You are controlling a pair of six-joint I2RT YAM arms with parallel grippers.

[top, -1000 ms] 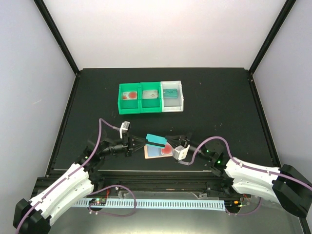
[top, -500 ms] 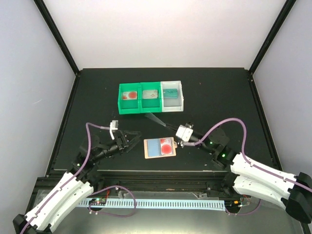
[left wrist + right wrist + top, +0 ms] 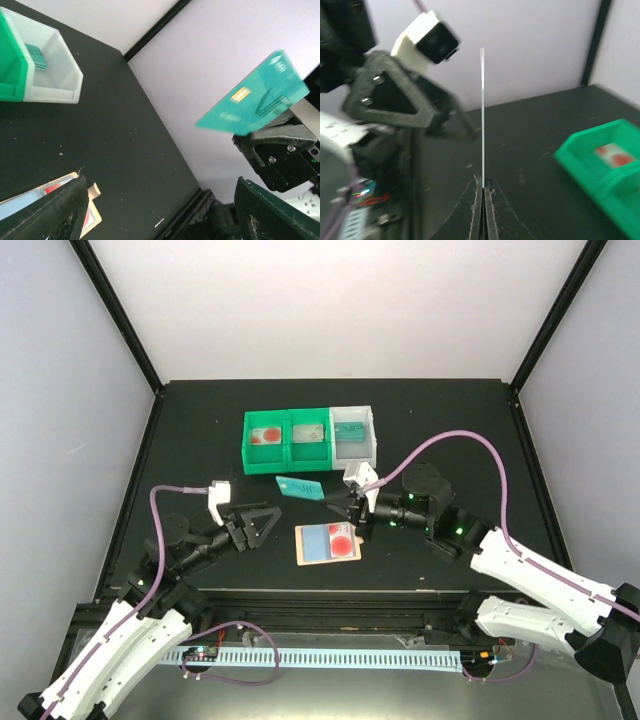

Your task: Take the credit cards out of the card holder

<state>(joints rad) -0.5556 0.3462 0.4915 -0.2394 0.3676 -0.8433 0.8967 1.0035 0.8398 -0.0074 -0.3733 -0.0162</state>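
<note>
The tan card holder [image 3: 312, 558] lies open on the black table, a white-and-red card [image 3: 342, 538] still in it. My right gripper [image 3: 328, 499] is shut on a teal credit card [image 3: 299, 487], holding it in the air between the holder and the bins. In the right wrist view this card [image 3: 482, 110] shows edge-on, rising from the closed jaws of the right gripper [image 3: 482, 186]. My left gripper [image 3: 262, 523] stands open left of the holder, apart from it. The left wrist view shows the teal card [image 3: 252, 95] aloft and a corner of the holder [image 3: 92, 191].
A two-part green bin [image 3: 287, 443] and a white bin [image 3: 355, 437] stand in a row behind the holder, each part with a card in it. The white bin [image 3: 55, 80] holds a teal card [image 3: 36, 55]. The green bin [image 3: 605, 160] holds a red-marked card.
My right gripper has lifted the teal card off the holder and carried it back towards the bins. My left gripper has opened and drawn back to the left, away from the holder.
</note>
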